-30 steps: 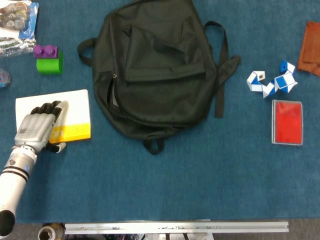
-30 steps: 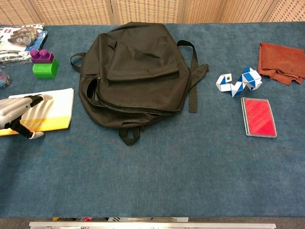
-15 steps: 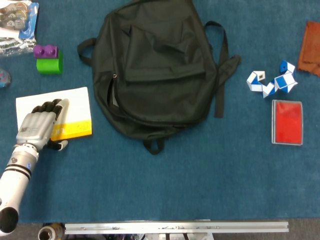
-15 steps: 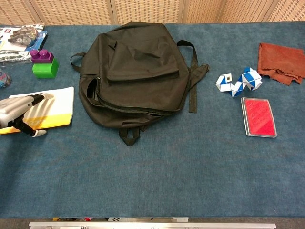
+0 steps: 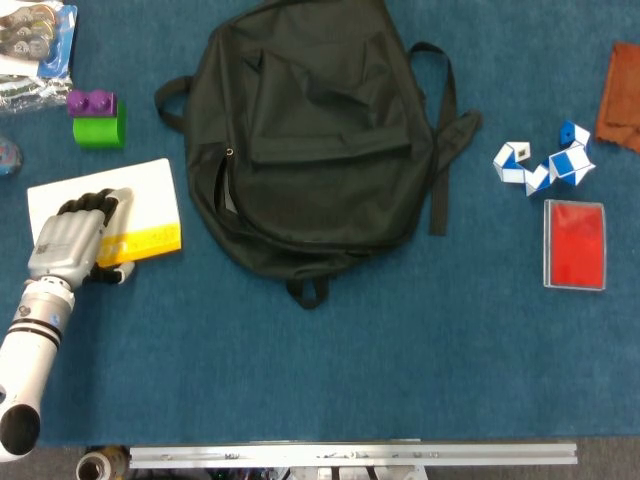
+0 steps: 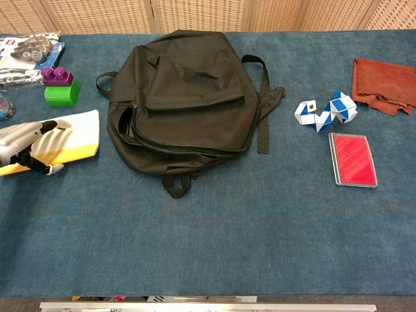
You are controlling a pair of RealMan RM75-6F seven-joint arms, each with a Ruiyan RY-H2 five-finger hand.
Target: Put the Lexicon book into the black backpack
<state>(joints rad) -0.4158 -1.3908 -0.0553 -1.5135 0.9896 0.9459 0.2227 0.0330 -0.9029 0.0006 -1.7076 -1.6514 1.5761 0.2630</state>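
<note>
Fingers of the left hand [image 5: 68, 245] lie over the flat white-and-yellow Lexicon book [image 5: 140, 205] with the thumb outside its near edge, sliding it at the tabletop's [image 5: 330, 370] left side. Pickup seems underway; next, carry it to the black fabric backpack's [image 5: 310, 130] side zipper opening.

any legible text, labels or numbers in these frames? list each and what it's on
None can be read.
Book under the left hand: white and yellow cover, no lettering visible.
Plastic packet at the far left corner: printing too small and blurred.
Red case, black backpack: no markings visible.
</note>
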